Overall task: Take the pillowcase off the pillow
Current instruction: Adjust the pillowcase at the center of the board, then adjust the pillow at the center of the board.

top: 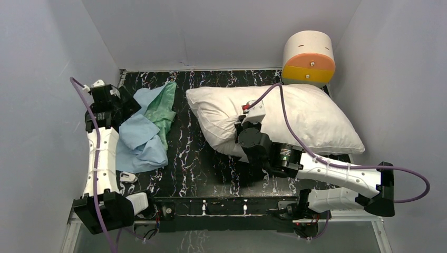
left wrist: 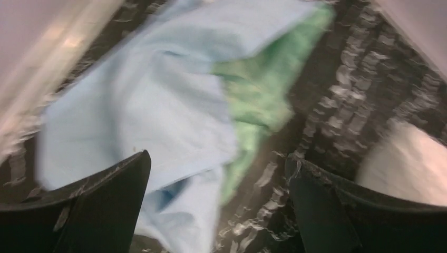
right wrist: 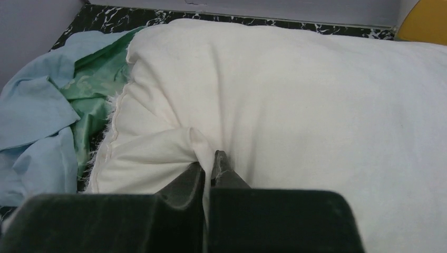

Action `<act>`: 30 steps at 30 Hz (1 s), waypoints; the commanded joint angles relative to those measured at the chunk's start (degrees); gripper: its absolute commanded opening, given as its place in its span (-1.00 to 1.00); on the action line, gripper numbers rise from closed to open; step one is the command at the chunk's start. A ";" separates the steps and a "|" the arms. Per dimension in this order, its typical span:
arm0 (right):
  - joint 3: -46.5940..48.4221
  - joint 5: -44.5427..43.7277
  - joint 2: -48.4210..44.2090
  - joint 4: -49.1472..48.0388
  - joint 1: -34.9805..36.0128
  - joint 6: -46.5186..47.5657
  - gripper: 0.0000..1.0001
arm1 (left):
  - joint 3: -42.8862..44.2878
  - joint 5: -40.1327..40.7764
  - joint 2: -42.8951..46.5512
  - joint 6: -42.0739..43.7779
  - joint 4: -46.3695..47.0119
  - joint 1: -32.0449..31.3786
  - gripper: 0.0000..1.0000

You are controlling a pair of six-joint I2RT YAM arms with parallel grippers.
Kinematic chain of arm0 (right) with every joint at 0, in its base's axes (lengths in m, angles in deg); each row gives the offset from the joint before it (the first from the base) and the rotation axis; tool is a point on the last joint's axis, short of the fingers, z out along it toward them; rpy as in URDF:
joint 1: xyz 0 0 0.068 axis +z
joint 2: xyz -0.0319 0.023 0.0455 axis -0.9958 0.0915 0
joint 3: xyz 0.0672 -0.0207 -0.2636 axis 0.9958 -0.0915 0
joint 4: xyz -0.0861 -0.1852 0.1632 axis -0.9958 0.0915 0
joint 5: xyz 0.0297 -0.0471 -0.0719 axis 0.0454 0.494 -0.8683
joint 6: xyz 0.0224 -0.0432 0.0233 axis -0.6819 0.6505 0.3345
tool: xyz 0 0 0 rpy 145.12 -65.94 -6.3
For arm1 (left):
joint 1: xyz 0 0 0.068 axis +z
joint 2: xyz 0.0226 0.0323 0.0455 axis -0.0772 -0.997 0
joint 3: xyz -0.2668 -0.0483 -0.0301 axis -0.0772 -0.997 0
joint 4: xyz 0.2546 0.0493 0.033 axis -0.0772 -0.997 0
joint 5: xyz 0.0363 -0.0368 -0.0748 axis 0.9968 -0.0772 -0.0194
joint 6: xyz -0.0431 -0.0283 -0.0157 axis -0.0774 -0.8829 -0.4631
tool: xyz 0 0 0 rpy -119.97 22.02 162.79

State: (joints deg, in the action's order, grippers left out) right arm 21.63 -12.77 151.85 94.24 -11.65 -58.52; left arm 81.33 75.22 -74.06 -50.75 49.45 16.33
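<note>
The pillowcase (top: 142, 137) lies crumpled on the left of the black marbled table, light blue with a mint-green fold showing, fully apart from the pillow (top: 316, 113). The bare white pillow lies across the right half. My left gripper (top: 125, 103) hangs over the pillowcase's far left part; in the blurred left wrist view its fingers (left wrist: 113, 184) stand wide apart, open (left wrist: 219, 163), with the pillowcase (left wrist: 147, 95) below them. My right gripper (right wrist: 208, 161) is shut on a pinched fold of the pillow (right wrist: 316, 105) near its left end (top: 245, 124). The pillowcase (right wrist: 37, 121) shows at left.
A round cream-and-orange drum (top: 308, 58) stands at the back right, touching the pillow's far edge; its orange rim (right wrist: 424, 21) shows in the right wrist view. Grey walls close in the table on three sides. A strip of bare tabletop (top: 184, 158) separates pillowcase and pillow.
</note>
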 commanded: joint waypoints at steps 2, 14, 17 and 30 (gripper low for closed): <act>-2.64 16.18 -0.72 -6.49 -1.38 2.87 -0.81 | -3.69 -46.67 0.11 -3.56 9.32 0.27 0.97; -1.11 23.41 -15.98 -1.46 -1.43 17.42 0.40 | -18.96 -54.35 3.81 -6.51 11.93 -0.95 0.97; -0.01 7.67 -16.21 4.92 -1.56 14.72 0.49 | -17.86 -49.68 1.52 -5.48 10.79 -8.36 0.97; 3.23 2.71 -16.17 31.87 -14.75 -2.89 0.58 | -18.54 -44.44 -6.34 -13.40 24.76 -35.12 0.93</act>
State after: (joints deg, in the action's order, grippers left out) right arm 24.82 -10.13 136.27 119.98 -23.83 -56.73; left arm 61.40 33.32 -76.97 -62.49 68.85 -14.51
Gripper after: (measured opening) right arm 0.786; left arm 0.983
